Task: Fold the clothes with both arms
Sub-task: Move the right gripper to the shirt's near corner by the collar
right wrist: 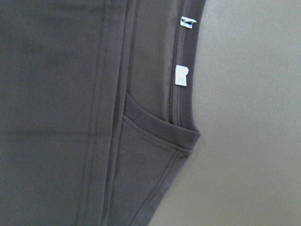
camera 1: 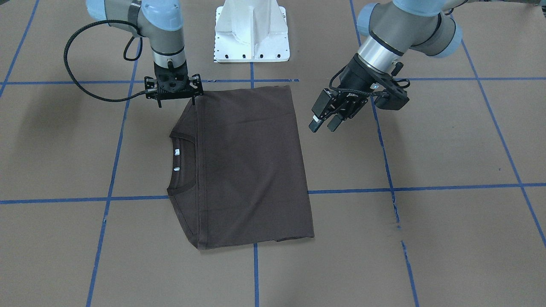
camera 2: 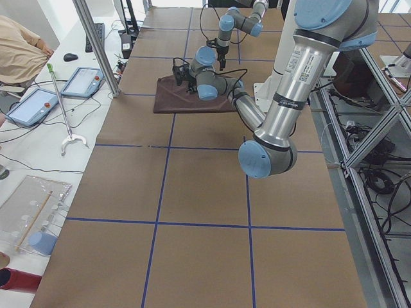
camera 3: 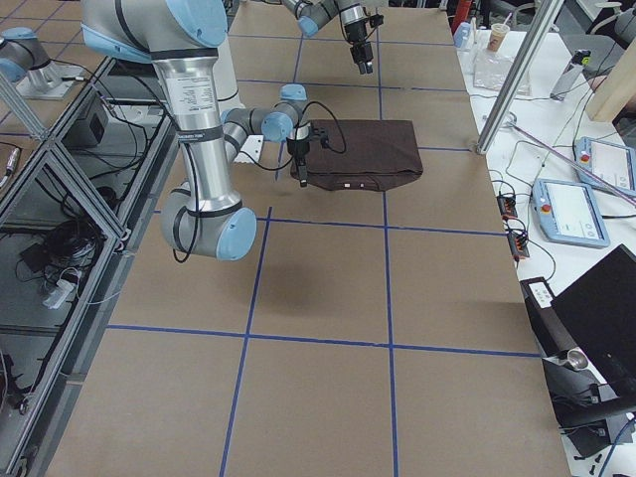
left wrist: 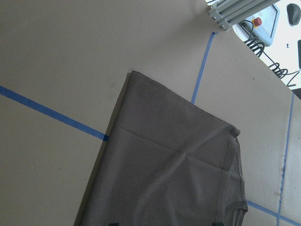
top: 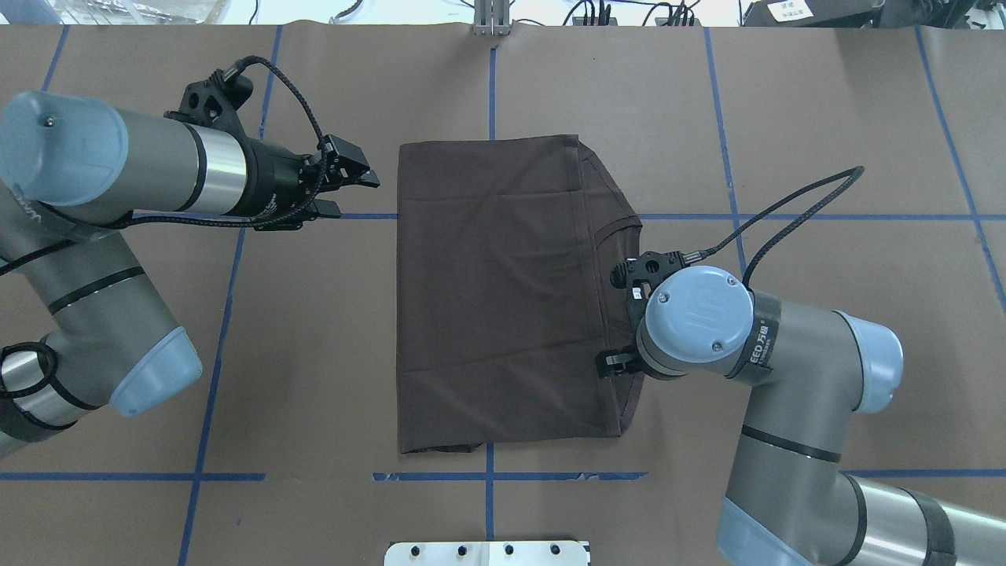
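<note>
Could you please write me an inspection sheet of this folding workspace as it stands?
Surface: brown paper-covered table with a blue tape grid.
Job's things: dark brown T-shirt lies folded into a rectangle, with its collar and white labels showing on the robot's right side.
Clutter: nothing seen.
Grippers: left gripper is open, beside the edge opposite the collar and apart from the cloth. Right gripper points down at the collar-side corner nearest the robot; whether its fingers are open or shut is unclear.
Cables: black cable loops from the right wrist, off the cloth.
Surroundings: white pedestal base; a person and tablets at a side bench.
</note>
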`<state>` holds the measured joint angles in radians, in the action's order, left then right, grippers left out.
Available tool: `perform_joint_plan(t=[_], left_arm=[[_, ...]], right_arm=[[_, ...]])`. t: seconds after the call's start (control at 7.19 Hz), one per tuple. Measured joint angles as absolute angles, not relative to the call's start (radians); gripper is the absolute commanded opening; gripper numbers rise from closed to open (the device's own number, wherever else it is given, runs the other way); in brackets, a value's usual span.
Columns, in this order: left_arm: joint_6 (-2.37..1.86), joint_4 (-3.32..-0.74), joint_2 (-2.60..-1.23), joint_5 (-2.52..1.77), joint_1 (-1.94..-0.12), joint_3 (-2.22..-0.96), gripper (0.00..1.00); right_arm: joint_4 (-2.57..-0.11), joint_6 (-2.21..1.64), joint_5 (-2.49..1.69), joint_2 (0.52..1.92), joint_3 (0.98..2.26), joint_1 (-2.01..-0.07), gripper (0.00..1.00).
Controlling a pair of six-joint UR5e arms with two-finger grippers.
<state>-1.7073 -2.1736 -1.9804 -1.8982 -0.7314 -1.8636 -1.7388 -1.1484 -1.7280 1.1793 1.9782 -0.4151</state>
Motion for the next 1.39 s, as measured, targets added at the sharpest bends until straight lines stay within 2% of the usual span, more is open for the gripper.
perform_joint_plan(t=[0.14,0.42,0.56,0.83,1.11,1.39], left_arm=[[-1.707,-2.174,-1.980,-1.898,-0.732,-1.866,0.73],[-1.707,-2.174,-1.980,-1.898,-0.732,-1.867,0.73],[-1.707,-2.174,-1.980,-1.897,-0.732,-1.867,0.73],[-1.708,-2.174,-1.980,-1.896,-0.732,-1.868,0.73],[-1.713,-2.174,-1.981,-1.896,-0.732,-1.872,0.73],[-1.715,-2.174,-1.981,-1.896,-0.732,-1.875,0.73]], right_arm=[[-1.733,-1.323,-1.727,1.169,1.974,-0.403,0.99],[-1.660,-1.800,-1.669,1.169,1.969,-0.330,0.82],[-1.593,-1.965,-1.637,1.179,1.965,-0.303,0.79],[-1.542,-2.131,-1.604,1.206,1.958,-0.260,0.77],[-1.532,-2.183,-1.595,1.222,1.950,-0.245,0.70],[-1.531,-2.191,-1.595,1.230,1.944,-0.243,0.69]])
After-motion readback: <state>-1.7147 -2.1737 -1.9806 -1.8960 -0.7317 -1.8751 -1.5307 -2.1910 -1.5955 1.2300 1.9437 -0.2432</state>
